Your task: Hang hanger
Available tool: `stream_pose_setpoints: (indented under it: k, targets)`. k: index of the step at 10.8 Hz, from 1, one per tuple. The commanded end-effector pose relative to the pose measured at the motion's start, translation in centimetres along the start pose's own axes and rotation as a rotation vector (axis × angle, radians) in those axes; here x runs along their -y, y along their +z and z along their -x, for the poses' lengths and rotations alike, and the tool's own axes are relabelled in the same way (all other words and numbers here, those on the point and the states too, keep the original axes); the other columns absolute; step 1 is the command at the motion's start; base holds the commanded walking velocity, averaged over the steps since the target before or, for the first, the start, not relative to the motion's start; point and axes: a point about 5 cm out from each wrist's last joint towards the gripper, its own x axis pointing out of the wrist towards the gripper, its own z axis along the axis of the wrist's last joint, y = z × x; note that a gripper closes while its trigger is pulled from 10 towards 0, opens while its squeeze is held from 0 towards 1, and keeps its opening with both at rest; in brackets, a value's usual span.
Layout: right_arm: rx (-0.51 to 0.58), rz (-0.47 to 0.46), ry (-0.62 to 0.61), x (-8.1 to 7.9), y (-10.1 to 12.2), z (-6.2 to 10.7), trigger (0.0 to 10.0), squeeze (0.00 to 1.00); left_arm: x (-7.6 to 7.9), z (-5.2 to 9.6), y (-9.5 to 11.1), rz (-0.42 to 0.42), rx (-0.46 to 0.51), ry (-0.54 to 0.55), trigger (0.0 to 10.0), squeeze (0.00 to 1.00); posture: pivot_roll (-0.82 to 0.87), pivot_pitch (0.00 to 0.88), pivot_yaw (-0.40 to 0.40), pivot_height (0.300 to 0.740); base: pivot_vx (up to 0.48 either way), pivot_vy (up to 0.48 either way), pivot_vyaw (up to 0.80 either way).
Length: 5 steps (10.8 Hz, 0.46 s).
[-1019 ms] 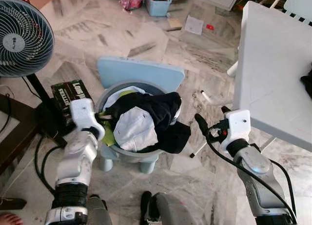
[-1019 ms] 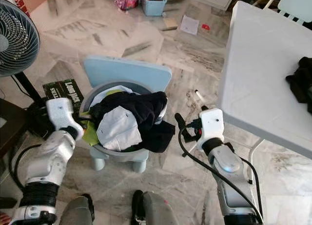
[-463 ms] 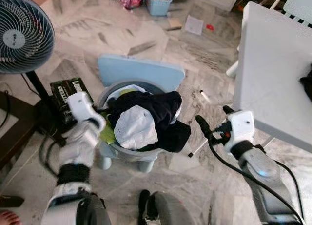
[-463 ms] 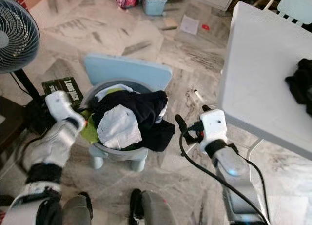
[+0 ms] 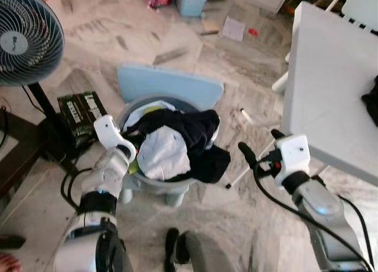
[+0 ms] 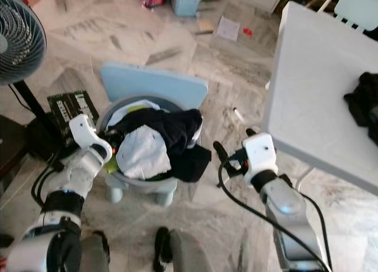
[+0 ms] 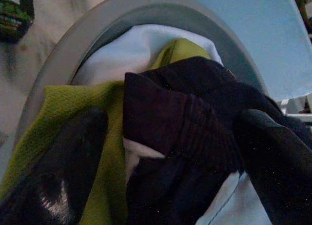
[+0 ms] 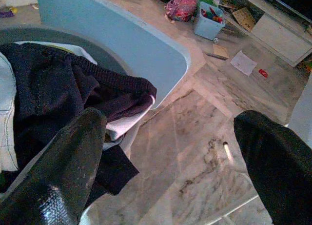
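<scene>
- Sitting on a small blue chair (image 5: 170, 88), the grey basket (image 5: 155, 183) keeps its heap of clothes (image 5: 177, 143) within reach of both arms.
- Left gripper (image 7: 161, 161) pokes into the heap at the basket's left rim, fingers spread wide around dark cloth.
- Right gripper (image 8: 165, 152) hangs wide and empty just off the right rim.
- No hanger is visible; it may be buried.
- Green box (image 5: 80, 110) beside the fan (image 5: 29, 36): lettering too blurred to read.

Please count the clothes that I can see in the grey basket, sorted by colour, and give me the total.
Black or dark clothes: 1 heap, pieces cannot be separated
White clothes: 2, this one on top and another at the back rim
Yellow-green clothes: 1
Total: at least 4 pieces visible in the basket
</scene>
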Motion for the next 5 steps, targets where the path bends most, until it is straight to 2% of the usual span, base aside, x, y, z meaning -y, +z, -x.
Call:
stream_pose_setpoints:
  k: [1,2,3,4,5]
  targets:
    - [-0.013,0.019,-0.010,0.52,0.08,0.56,10.0,0.00,0.13,-0.32,-0.44,0.050,-0.027,0.004,10.0,0.00,-0.19,0.219,-0.247,0.740,0.000,0.000,0.00]
    - [-0.015,0.021,-0.011,0.54,0.07,0.57,10.0,0.00,-0.04,-0.46,-0.31,0.056,-0.028,0.008,10.0,0.00,-0.19,0.219,-0.247,0.740,0.000,0.000,0.00]
    - [-0.016,0.021,-0.010,0.41,0.07,0.53,10.0,0.00,-0.38,-0.59,0.03,0.064,-0.015,0.007,2.4,0.00,-0.20,0.218,-0.248,0.740,0.000,0.000,0.00]
    - [-0.016,0.022,-0.007,0.28,0.08,0.51,10.0,0.00,-0.51,-0.68,0.20,0.057,-0.013,0.004,0.0,0.00,-0.20,0.216,-0.250,0.740,0.000,0.000,0.00]
    - [-0.016,0.025,0.000,0.13,0.07,0.55,10.0,0.00,-0.70,-0.78,0.24,0.058,-0.021,0.005,0.0,0.00,-0.20,0.216,-0.250,0.740,0.000,0.000,0.00]
